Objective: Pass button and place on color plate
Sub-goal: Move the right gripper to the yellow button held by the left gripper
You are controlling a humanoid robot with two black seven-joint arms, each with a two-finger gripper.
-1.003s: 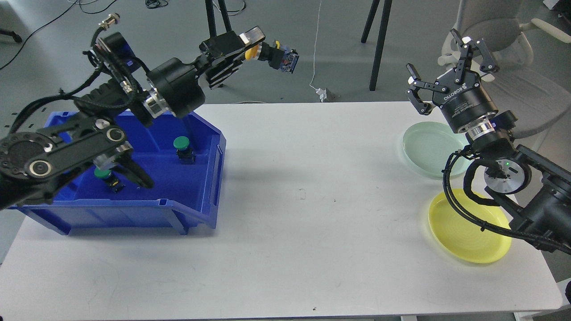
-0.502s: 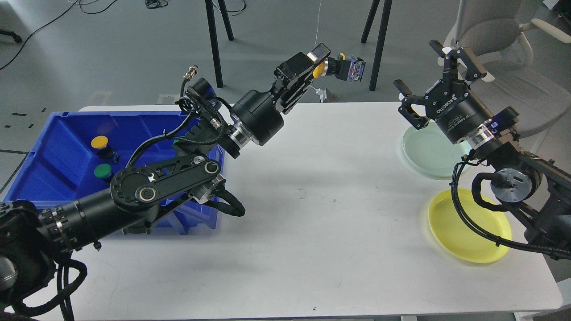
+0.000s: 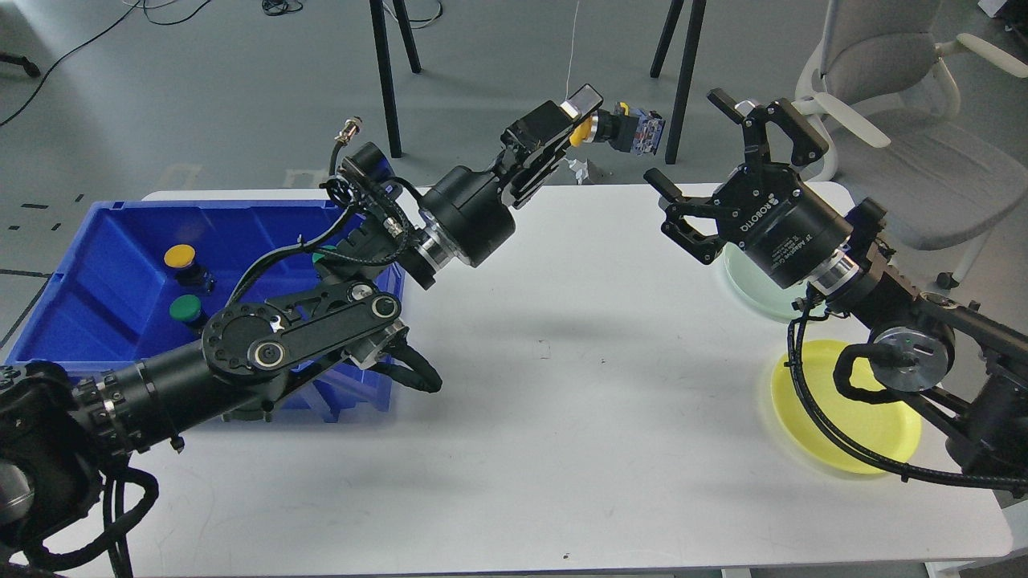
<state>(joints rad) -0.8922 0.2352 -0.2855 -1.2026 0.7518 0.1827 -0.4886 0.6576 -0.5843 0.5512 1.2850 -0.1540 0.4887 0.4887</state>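
Above table [image 3: 562,417], button [image 3: 618,128] pointing right

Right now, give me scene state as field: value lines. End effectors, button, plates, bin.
left end effector: shut on the yellow-capped push button with black body, raised above the table's far edge
right end effector: open, empty, facing the button, apart from it
round yellow plastic plate: empty, table's right side
round pale green plate: partly hidden behind right arm
blue plastic bin: holds one yellow and two green buttons
handover: not yet done
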